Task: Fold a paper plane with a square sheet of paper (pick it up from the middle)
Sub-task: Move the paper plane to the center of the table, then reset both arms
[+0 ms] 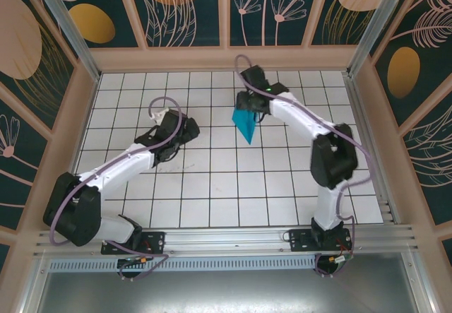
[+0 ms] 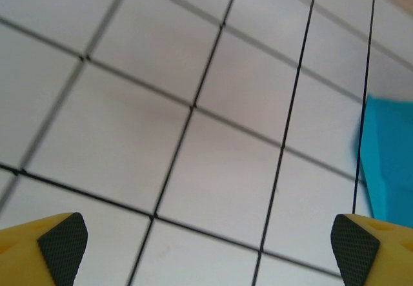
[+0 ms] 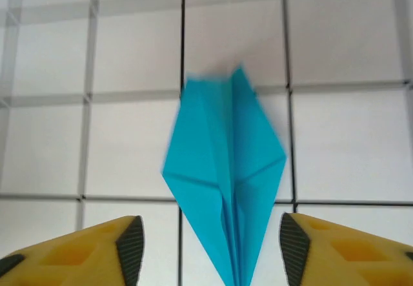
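When reading outward from the arm bases, meet first the left gripper (image 1: 185, 131), low over the white grid-lined table (image 1: 212, 186), with yellow, black-padded fingers (image 2: 61, 241) spread to the full and clasping nothing. Farther out, find the right gripper (image 3: 210, 244), likewise let go, with pads apart and a bare gap on either side of the paper. Between and just beyond those pads, see the slim, pointed, kite-shaped paper plane (image 3: 226, 170) of bright cyan-blue paper, folded with a centre crease, narrow end running down between the fingers and broad end away from them. From above, place it on the far middle of the grid, just beside the right gripper, with its point toward the near edge. Glimpse it too as a blue edge at the right border of the left wrist view. Cannot tell whether lying flat on the tiles or just off them, given the blurred outline. Judge it very light, thin and limp at the single-layered wings, and stiffer along the layered centre crease. Expect it to be easily dented, creased or wafted aside, and probably slick against a smooth table. Best taken at the middle, across the thick centre fold, with a gentle pinch. Avoid the wing edges and the tip, as likely to crumple or splay.
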{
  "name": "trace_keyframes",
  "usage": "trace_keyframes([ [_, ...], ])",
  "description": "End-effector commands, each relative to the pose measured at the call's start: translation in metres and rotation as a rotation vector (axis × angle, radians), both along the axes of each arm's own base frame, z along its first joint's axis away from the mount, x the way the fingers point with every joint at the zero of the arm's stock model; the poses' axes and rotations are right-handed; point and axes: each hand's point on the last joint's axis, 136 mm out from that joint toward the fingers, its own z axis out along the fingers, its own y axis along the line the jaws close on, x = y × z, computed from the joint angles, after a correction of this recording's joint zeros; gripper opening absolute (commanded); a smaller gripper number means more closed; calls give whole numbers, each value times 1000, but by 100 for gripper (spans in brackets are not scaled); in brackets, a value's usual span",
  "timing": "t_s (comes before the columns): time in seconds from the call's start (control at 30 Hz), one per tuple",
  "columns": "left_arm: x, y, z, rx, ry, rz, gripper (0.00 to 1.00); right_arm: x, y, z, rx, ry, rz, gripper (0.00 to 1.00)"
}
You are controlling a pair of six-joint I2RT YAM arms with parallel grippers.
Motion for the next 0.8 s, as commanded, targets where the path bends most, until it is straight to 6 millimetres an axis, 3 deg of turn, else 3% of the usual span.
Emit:
trace_keyframes([
  [0.0,5,43,37,186,-99,86,99,0,-50,62,-3,-204,-146,69],
  [0.13,5,80,69,288,-250,143,99,-18,-126,96,-54,-397,-342,98],
  [0.2,0,100,77,331,-316,183,99,-29,-163,97,-63,-452,-428,99],
  [0.3,-12,132,75,393,-371,255,99,-48,-216,80,-102,-511,-543,99],
  [0.4,-22,157,60,449,-363,311,99,-72,-255,47,-122,-535,-613,99],
  [0.6,-36,188,32,573,-402,341,99,-108,-295,-9,-168,-585,-679,99],
  [0.77,-29,189,20,558,-477,259,99,-114,-292,-23,-185,-683,-590,99],
])
